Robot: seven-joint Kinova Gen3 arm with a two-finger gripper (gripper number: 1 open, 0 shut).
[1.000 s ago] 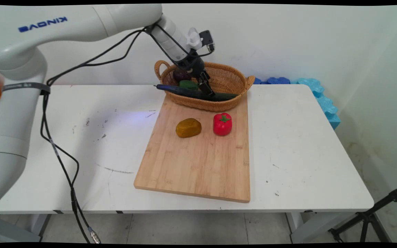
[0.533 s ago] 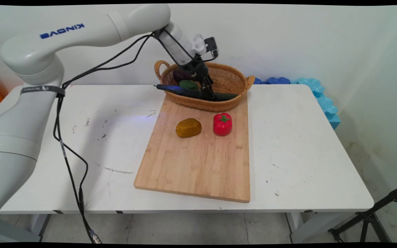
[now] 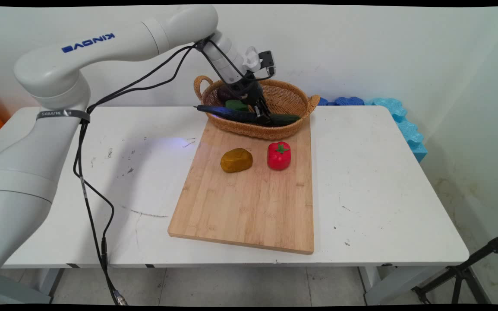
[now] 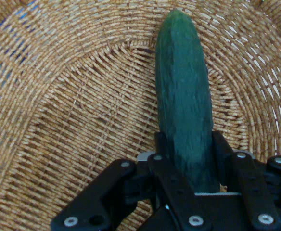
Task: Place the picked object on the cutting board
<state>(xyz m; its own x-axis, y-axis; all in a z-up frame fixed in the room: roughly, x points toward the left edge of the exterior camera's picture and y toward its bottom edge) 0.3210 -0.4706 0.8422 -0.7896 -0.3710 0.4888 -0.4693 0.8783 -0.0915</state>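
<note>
At upper centre of the main view, the black gripper [image 3: 263, 113] clenches a dark green cucumber [image 4: 185, 103] inside the wicker basket [image 3: 294, 103] at the cutting board's [image 3: 249, 203] far end; a yellow potato [image 3: 236, 160] and red pepper [image 3: 279, 155] sit mid-board

I see a yellow-brown potato [image 3: 236, 160] beside a red bell pepper [image 3: 279, 155] on a bamboo cutting board [image 3: 249, 207].

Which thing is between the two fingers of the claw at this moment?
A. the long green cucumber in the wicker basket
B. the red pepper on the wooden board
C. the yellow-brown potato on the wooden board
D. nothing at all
A: in the hand view the claw is closed on the cucumber, which lies over the basket.
</note>
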